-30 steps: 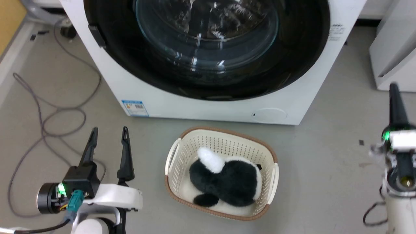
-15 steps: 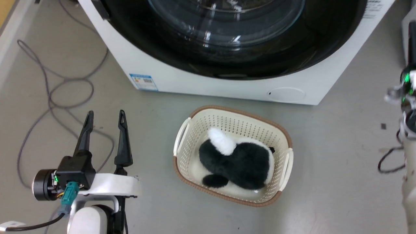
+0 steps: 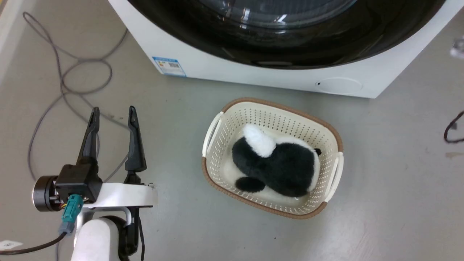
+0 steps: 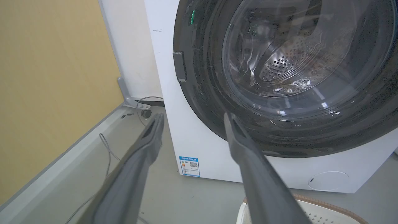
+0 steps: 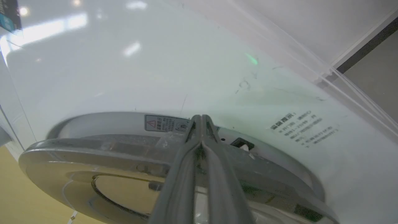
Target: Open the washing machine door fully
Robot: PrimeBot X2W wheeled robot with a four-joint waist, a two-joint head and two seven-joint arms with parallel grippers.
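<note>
Nearer the door [image 5: 93, 149] now, right end effector [image 5: 201, 119]

**Q:** How much of the washing machine door [image 3: 290, 47] is cut off?
**A:** Head view: the top edge crops all but its lower arc.
**Q:** Is the blue label [image 3: 169, 66] legible?
**A:** No, the print is too small. Right wrist view: whether the right pincer [image 5: 201, 118] touches the door cannot be determined.

white forearm [image 3: 119, 195], 2 black fingers [image 3: 136, 152], apparently a teal plug [image 3: 70, 214].
</note>
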